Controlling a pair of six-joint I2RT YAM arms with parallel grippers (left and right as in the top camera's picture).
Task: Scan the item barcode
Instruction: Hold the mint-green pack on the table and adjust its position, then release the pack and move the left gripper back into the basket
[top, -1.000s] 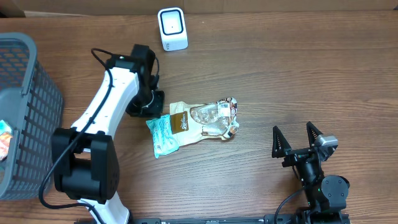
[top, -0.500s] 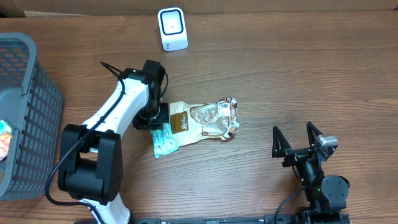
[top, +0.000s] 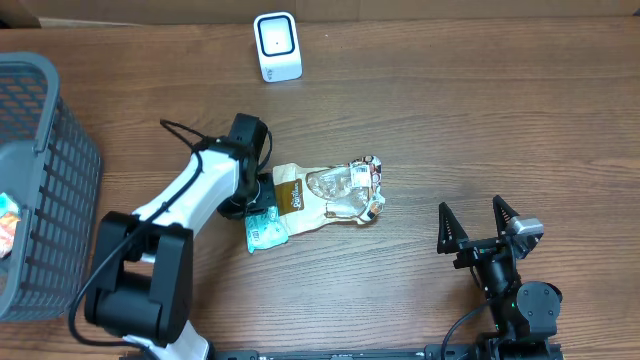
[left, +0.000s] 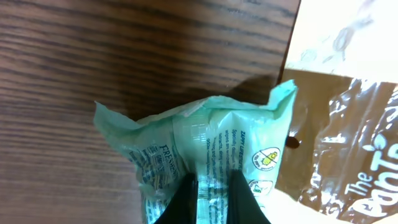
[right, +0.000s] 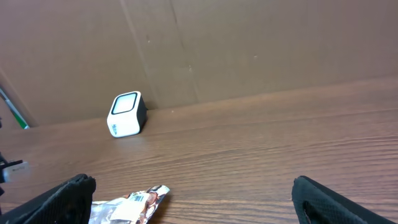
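Wooden counter (top: 450, 120) surface carries a white scanner (top: 277, 46) at the far edge, well apart from the centre. At the centre a teal packet (left: 205, 143) lies touching a brown-and-clear bag (top: 330, 195). From overhead, the left arm partly covers the packet. The left hand (left: 211, 196) is closed tight, pressing on the packet. The right hand (top: 469, 212) is spread wide and empty, well apart. A grey basket (top: 50, 190) at the left edge holds a colourful item (top: 6, 222), mostly out of frame.

A: Left gripper (left: 212, 179), condition?
B: Jaws closed together, pressing on the green packet (left: 205, 134). Packet creased, lying on the wooden table (left: 93, 50)
A: Adjacent items?
B: One brown-and-clear bag (left: 348, 124), touching the packet's right edge
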